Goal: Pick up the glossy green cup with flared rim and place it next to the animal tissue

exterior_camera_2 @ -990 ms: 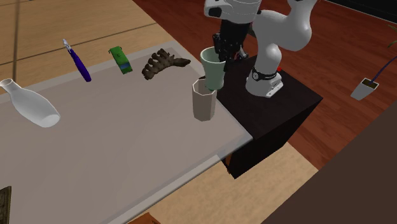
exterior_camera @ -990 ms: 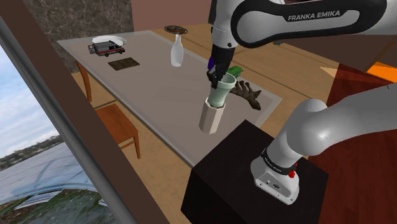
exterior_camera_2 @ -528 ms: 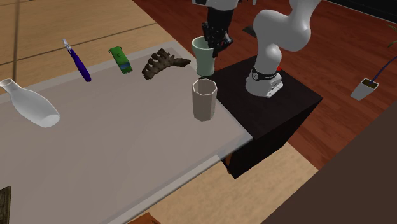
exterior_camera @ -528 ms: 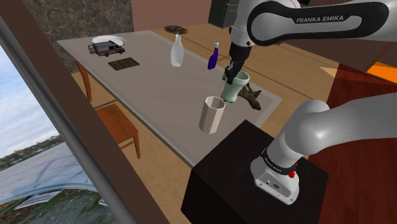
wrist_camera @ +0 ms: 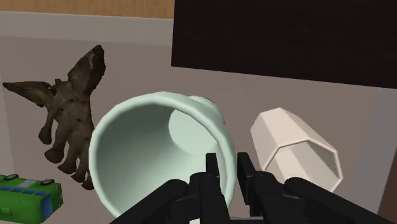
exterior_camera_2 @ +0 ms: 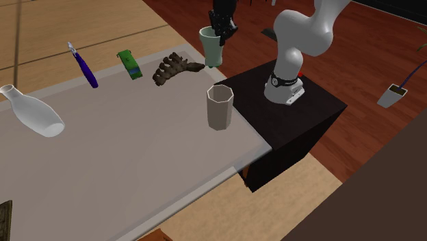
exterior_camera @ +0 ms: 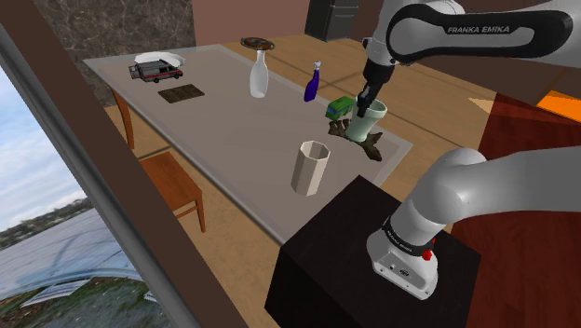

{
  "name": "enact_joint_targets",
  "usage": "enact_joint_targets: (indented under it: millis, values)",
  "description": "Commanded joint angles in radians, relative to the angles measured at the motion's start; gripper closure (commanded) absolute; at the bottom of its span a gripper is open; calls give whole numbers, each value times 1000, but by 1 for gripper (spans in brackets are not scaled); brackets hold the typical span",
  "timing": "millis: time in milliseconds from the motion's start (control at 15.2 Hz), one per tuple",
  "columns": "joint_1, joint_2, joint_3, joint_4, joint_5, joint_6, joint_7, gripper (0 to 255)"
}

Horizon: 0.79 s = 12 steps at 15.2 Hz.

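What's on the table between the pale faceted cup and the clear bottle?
Nothing: in the second exterior view, bare table runs from the faceted cup to the clear bottle.

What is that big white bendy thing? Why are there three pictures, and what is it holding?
The white bendy thing is a robot arm standing on a black box. At its end is a black tool with two fingers for pinching.

Two pictures come from cameras placed in the room. One is beside the arm and one looks at the grey table from another side. The third comes from a camera on the hand itself, looking out past the fingers.

The tool is pinching the wall of a pale green cup and holding it close to a brown clawed animal piece.

Also on the table are a beige cup, a green toy bus, a blue bottle and a clear bottle.
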Motion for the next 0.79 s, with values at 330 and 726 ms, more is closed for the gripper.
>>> enact_joint_targets:
  millis: [330,726]
  values:
    - [-73,45,-154,36,-101,42,-159,255]
    - [-81,61,-173,-34,-121,128,-147,255]
